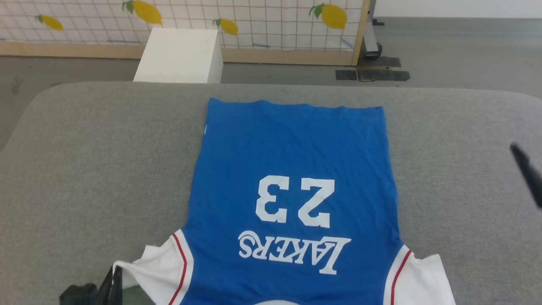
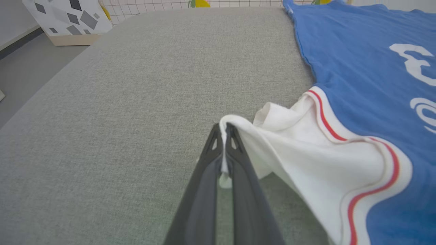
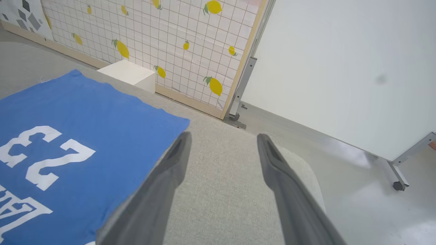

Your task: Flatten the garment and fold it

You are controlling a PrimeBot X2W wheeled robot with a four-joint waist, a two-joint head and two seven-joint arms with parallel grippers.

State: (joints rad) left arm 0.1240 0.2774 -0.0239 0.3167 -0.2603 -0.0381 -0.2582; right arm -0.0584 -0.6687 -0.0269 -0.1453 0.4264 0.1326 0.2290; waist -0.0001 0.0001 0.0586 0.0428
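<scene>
Left gripper (image 2: 223,132): at the table's near left corner, its two dark fingers pressed together on the edge of the white left sleeve (image 2: 299,149); a thin strip of cloth shows between them.
Left sleeve: drawn out toward the table's left side, rumpled, with a fold standing up just behind the fingertips.
Trim (image 2: 368,192): a red stripe between white bands, curving along the seam where sleeve meets blue body, near the table's front edge.
Right sleeve (image 1: 423,279): white with the same red stripe, lying on the table near its front edge.
Garment (image 1: 292,148): a bright blue jersey in the middle of the table, printed side up. The shoulders lie toward the front edge and the straight hem toward the far edge. The body is mostly smooth, and the hem is slightly wavy.
Lettering (image 1: 294,252): "LAKERS" in white serif capitals, upside down from the head view, on the part of the jersey nearest the table's front.
Number (image 1: 295,204): "23" in white block figures, also upside down, just beyond the lettering toward the table's middle.
Right gripper (image 3: 221,136): over the table's right side, fingers spread wide with nothing between them, clear of the cloth.
Table (image 1: 84,148): grey woven surface with rounded far corners.
White box (image 1: 180,55): on the floor just beyond the table's far edge, left of centre.
Screen (image 1: 271,25): beyond the table and behind the box, a wood-framed white grid panel printed with yellow lemons.
</scene>
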